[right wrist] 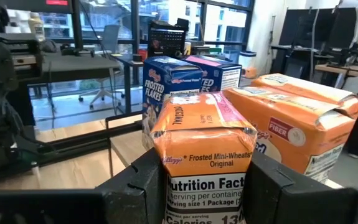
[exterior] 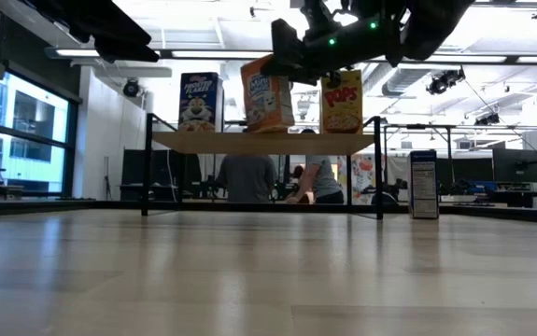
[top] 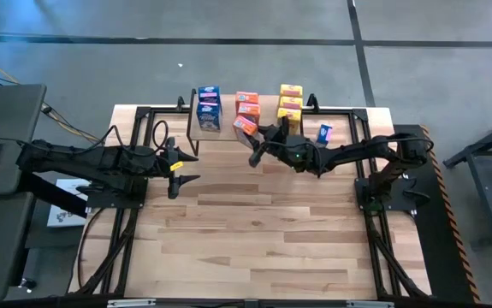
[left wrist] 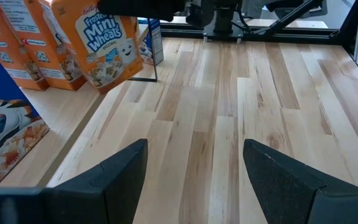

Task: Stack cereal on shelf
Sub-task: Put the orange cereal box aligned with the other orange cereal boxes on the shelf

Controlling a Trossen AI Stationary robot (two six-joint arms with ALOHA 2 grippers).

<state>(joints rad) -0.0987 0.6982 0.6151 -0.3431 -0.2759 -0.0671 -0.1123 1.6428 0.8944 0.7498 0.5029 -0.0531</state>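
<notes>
- At the shelf's (exterior: pixel 263 142) front edge, an orange Frosted Mini-Wheats box (exterior: pixel 266 96) hangs tilted, clenched by the right gripper (top: pixel 257 147) around its top end.
- To place it well, I judge the box should be levelled upright, lined up in front of the two orange boxes (top: pixel 247 103) already standing there, and set fully on the plank before letting go.
- It is small printed cardboard, with a nutrition panel on its side.
- Blue boxes (top: pixel 209 107) and yellow boxes (top: pixel 290 100) flank the orange row; one blue box (top: pixel 325 133) stands on the tabletop beside the shelf.
- The left gripper (top: pixel 183 168) waits nearby, fingers spread, holding nothing.
</notes>
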